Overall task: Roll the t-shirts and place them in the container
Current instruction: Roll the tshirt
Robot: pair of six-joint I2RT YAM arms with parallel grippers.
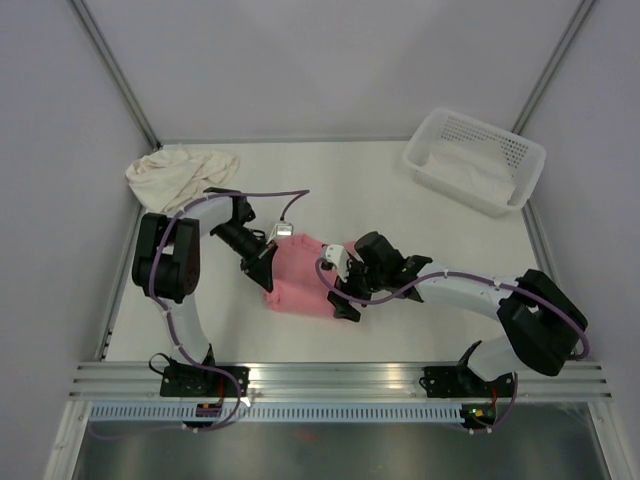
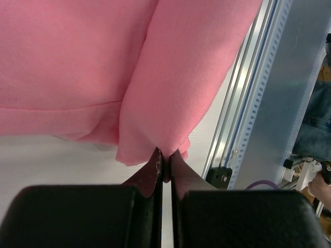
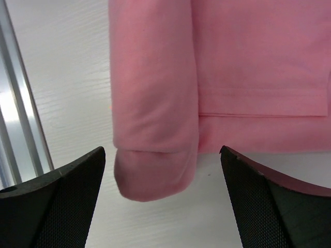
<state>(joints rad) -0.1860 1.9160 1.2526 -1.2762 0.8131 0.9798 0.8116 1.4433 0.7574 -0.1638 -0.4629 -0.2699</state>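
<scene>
The salmon-pink t-shirt (image 1: 298,276) lies partly rolled in the middle of the table between both arms. My left gripper (image 1: 264,262) is at its left edge and is shut on a fold of the pink cloth (image 2: 155,98). My right gripper (image 1: 343,290) is at the shirt's right edge, open, with the rolled end (image 3: 152,150) lying between its jaws, untouched. The cream t-shirt (image 1: 180,172) lies crumpled at the back left of the table.
A white perforated basket (image 1: 475,160) with pale cloth inside stands at the back right. The aluminium rail (image 1: 340,378) runs along the table's near edge, close to the shirt's roll; it also shows in the left wrist view (image 2: 248,103).
</scene>
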